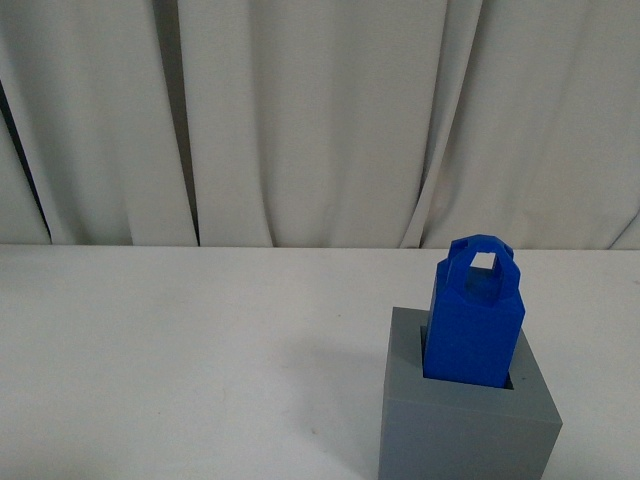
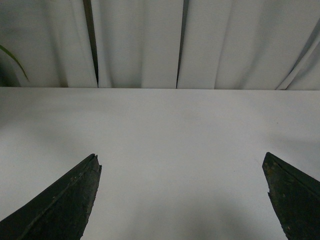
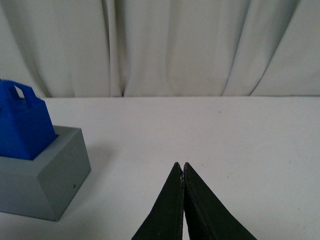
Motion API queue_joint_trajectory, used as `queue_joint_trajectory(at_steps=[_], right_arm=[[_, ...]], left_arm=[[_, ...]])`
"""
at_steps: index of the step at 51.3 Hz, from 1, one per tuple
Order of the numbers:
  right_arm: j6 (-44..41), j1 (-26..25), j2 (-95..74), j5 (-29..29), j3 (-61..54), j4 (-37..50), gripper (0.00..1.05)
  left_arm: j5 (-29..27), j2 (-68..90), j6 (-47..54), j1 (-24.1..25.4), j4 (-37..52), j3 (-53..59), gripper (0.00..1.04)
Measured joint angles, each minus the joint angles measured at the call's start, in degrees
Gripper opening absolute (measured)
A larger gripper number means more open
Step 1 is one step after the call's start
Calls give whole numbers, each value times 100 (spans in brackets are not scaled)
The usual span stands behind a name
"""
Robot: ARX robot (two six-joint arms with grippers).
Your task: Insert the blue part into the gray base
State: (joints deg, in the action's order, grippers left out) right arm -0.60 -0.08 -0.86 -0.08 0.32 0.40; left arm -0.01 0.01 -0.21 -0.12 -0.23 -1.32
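The blue part (image 1: 474, 318) stands upright in the square recess of the gray base (image 1: 465, 432) at the front right of the white table, its loop handle on top. The right wrist view shows the same blue part (image 3: 22, 121) seated in the gray base (image 3: 44, 181), off to one side of my right gripper (image 3: 182, 165), which is shut with nothing between its tips and apart from the base. My left gripper (image 2: 181, 157) is open over bare table, and neither object appears in its view. Neither arm shows in the front view.
The white table (image 1: 180, 350) runs back to pale curtains (image 1: 320, 120) hanging along its far edge. A thin green leaf (image 2: 12, 59) shows at the edge of the left wrist view.
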Motion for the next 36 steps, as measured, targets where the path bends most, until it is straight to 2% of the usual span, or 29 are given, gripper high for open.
queue_joint_trajectory(at_steps=[8,36], right_arm=[[-4,0,57,0,0,-31,3],[0,0,63,2,0,-31,86]], left_arm=[[0,0,2,0,0,0,99],[0,0,2,0,0,0,99]])
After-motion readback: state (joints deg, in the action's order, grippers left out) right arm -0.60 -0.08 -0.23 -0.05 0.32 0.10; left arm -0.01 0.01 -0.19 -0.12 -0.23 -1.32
